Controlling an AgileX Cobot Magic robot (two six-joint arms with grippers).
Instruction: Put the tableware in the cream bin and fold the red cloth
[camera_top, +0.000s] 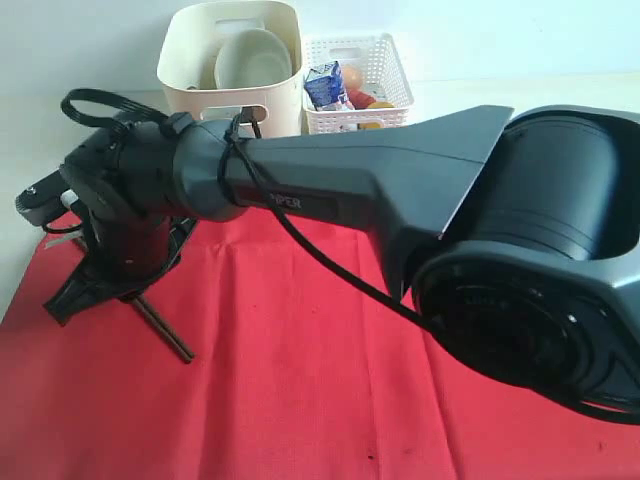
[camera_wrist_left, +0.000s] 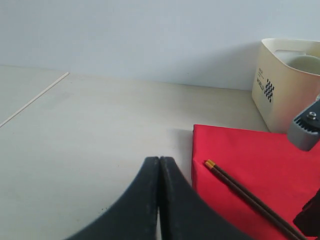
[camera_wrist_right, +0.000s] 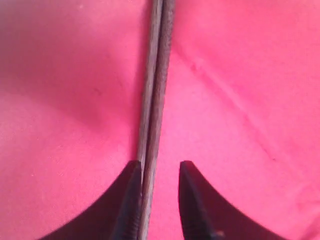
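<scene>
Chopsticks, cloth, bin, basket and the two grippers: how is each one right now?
Red cloth: spread out, unfolded.
Chopsticks: lying on the red cloth.
Cream bin: upright, a bowl inside.
White basket: upright, holds a blue snack packet and fruit.
Left gripper: shut, empty.
Right gripper: open, chopsticks between its jaws.

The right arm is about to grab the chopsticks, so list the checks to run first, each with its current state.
1. Chopsticks within the right pincer: ok, both sticks lie between its jaws.
2. Sticks centred: not ok, they sit against one jaw.
3. Grip closed: not ok, the other jaw stands clear.
4. Sticks flat on the red cloth: ok.
5. Cream bin open with room: ok, only a bowl shows inside.
6. Left pincer out of the way: ok, shut over the table beside the cloth.
</scene>
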